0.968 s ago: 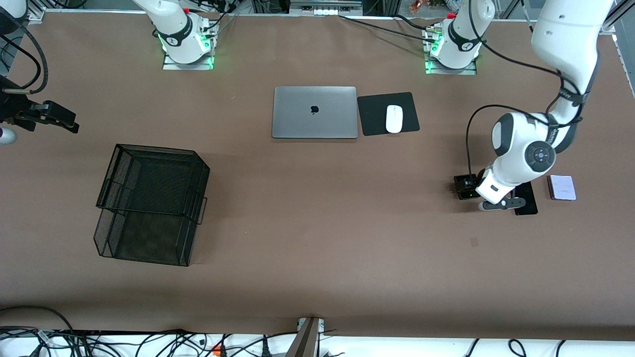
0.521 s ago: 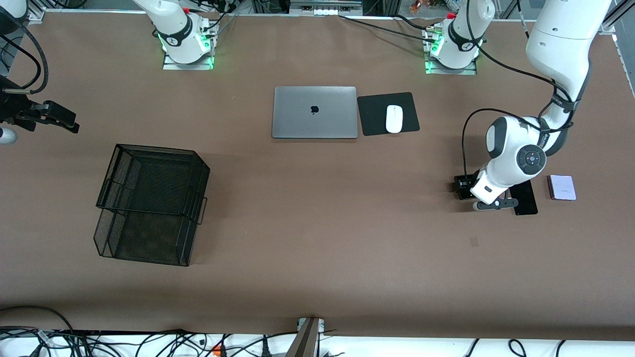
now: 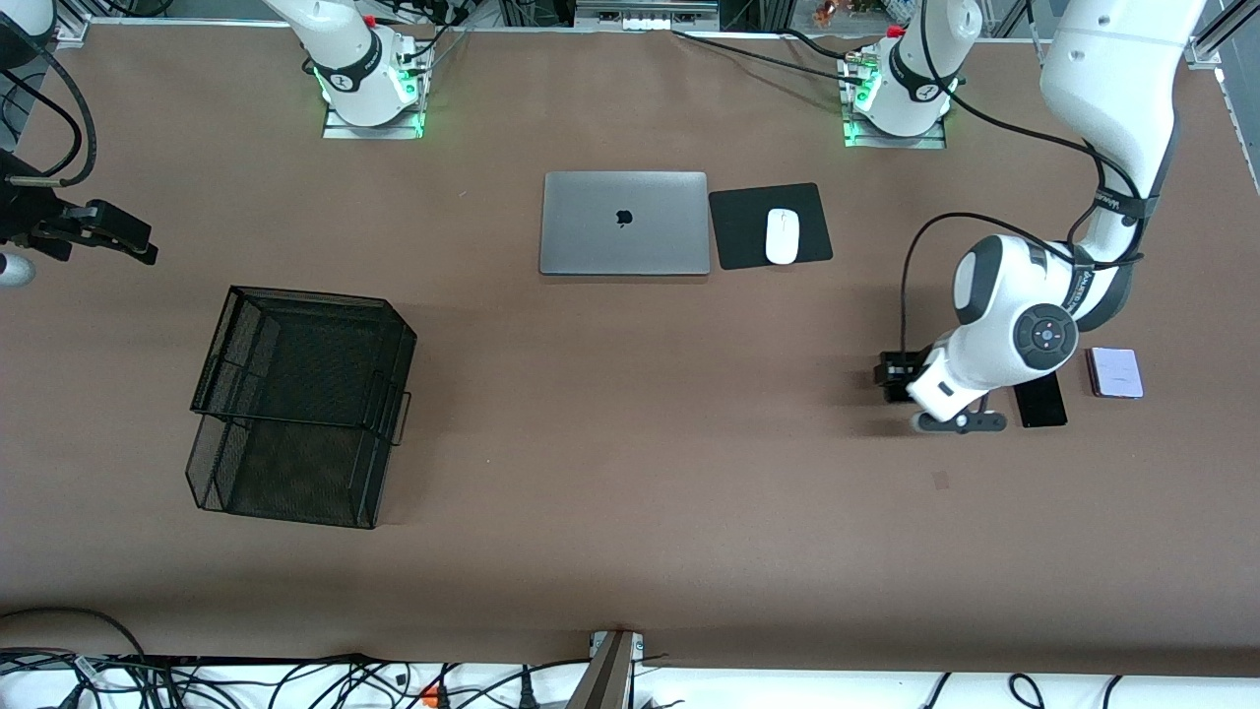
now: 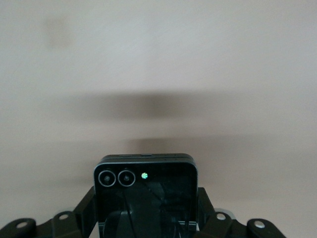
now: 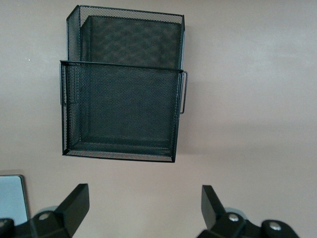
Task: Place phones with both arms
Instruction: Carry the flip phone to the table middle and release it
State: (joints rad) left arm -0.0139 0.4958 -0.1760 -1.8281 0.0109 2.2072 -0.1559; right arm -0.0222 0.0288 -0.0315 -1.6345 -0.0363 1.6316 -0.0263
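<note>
The small black flip phone (image 4: pixel 146 191) sits between the fingers of my left gripper (image 4: pixel 146 210), which is shut on it just above the table. In the front view, the left gripper (image 3: pixel 894 378) hangs beside the long black slab phone (image 3: pixel 1041 400). The white-pink flip phone (image 3: pixel 1115 372) lies next to the slab, toward the left arm's end. My right gripper (image 5: pixel 143 201) is open and holds nothing. It waits over the right arm's end of the table (image 3: pixel 113 234).
A black wire-mesh basket (image 3: pixel 300 404) (image 5: pixel 124 94) stands toward the right arm's end. A closed grey laptop (image 3: pixel 624 223) and a white mouse (image 3: pixel 782 235) on a black pad (image 3: pixel 738 231) lie near the arm bases.
The left gripper has shut on the black flip phone and carried it a little toward the right arm's end, away from the slab phone. The right arm has not moved.
</note>
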